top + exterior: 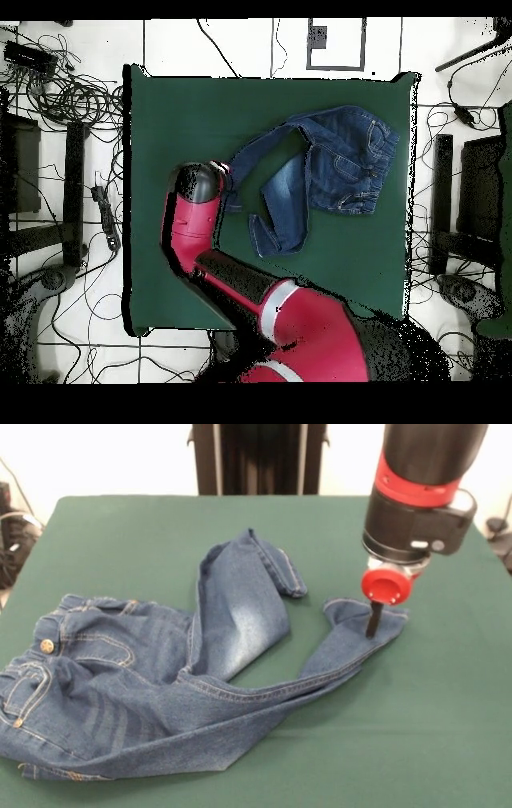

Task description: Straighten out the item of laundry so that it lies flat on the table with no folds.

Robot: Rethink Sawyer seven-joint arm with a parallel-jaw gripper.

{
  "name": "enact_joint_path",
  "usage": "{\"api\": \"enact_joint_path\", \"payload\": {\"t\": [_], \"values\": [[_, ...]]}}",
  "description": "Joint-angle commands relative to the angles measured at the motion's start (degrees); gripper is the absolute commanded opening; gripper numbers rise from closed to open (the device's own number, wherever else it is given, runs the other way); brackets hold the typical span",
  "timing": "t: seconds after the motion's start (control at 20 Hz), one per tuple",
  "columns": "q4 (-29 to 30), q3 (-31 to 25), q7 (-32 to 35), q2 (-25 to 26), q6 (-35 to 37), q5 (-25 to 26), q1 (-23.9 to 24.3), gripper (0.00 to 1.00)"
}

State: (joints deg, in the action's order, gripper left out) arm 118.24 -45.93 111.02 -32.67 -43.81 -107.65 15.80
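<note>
A: Jeans (144, 688) sprawl across the green table (448, 728), waistband and brass button (47, 646) at the front view's left, one leg bent back on itself, its cuff (290, 580) turned over.

B: Any label or writing?

A: None readable; only tan stitching shows.

B: And the other leg?

A: It stretches toward the gripper (374, 628), whose dark tip comes down on that leg's cuff (364, 620). Whether it is open, closed or pinching the cloth, I cannot tell: just one black finger shows below a red disc (386, 586).

B: From overhead?

A: The red arm (195, 215) covers that cuff only partly; cables (70, 95) lie on the floor beside the table.
</note>
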Motion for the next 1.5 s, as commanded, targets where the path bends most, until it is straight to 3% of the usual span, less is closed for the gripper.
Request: {"api": "enact_joint_path", "payload": {"t": [0.05, 0.8, 1.5], "values": [[-4.9, 4.64, 20.46, 4.49, 7.26, 3.84, -3.29, 1.0], [-9.61, 9.03, 21.69, 10.91, 7.91, 14.79, -2.34, 1.0], [-9.93, 9.4, 19.59, 11.6, 6.83, 16.4, -1.37, 1.0]]}}
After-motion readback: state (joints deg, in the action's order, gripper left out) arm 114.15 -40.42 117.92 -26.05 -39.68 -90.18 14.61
